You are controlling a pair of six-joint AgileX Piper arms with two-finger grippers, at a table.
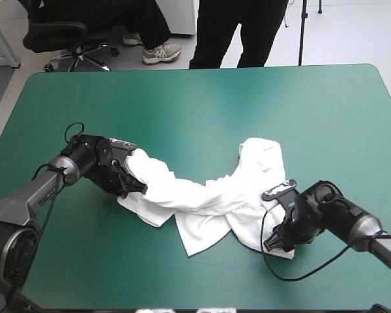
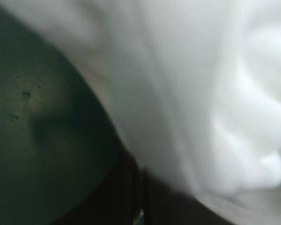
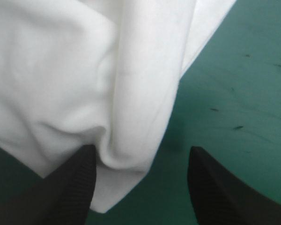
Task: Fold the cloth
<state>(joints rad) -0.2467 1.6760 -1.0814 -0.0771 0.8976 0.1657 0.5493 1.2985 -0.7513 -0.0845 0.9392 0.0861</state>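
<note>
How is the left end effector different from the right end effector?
The left end effector is pinched shut on the T-shirt; the right end effector stands open, with a fold of it between its sides. The left sits at the shirt's left end, the right at its right end. Both are black and low at the same white T-shirt.

You've got T-shirt (image 1: 202, 195) lying across mid table (image 1: 313, 104), L gripper (image 1: 133, 184) at T-shirt's left end, R gripper (image 3: 141, 151) at its near-right corner, a fold btw R fingers (image 3: 70, 187).
</note>
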